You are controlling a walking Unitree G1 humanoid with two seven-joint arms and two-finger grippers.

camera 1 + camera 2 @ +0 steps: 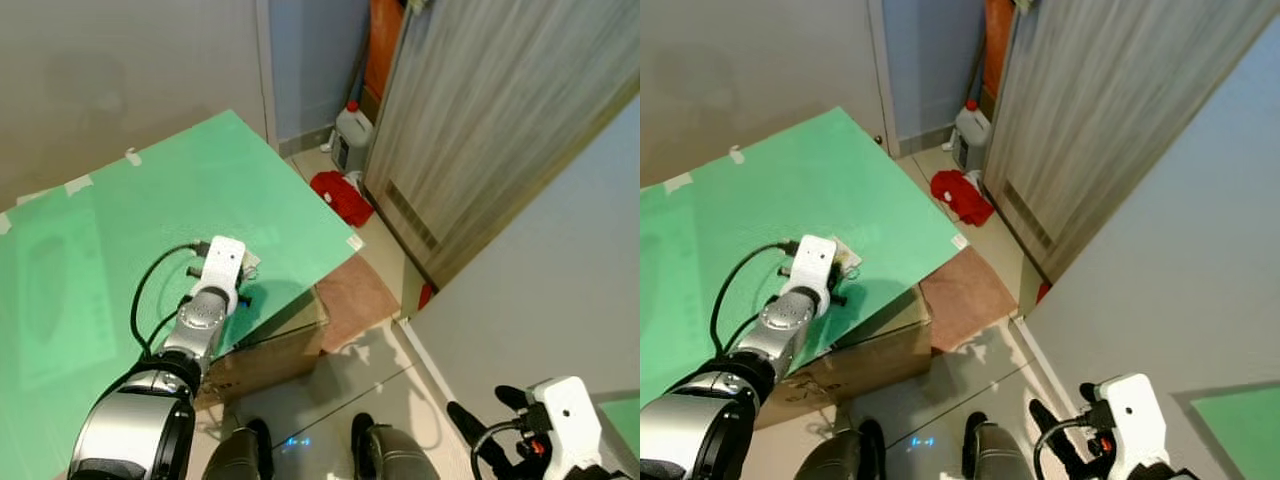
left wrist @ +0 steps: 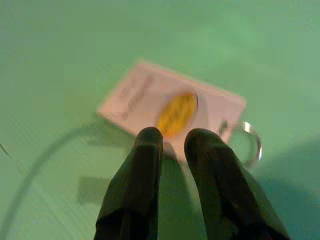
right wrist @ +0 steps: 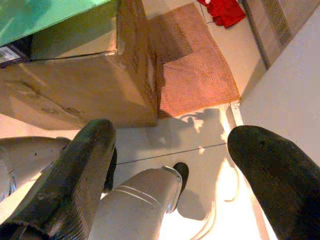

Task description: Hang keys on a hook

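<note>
My left gripper [image 2: 172,142] is down over the green board [image 1: 120,210], fingers nearly together just short of the white key tag [image 2: 170,107] lying flat on it, ring beside. My right gripper [image 3: 170,150] hangs wide open, well off the board above the floor.

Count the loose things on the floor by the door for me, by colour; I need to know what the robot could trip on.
Red cloth: 1
White jug with red cap: 1
Brown mat: 1
Total: 3
</note>
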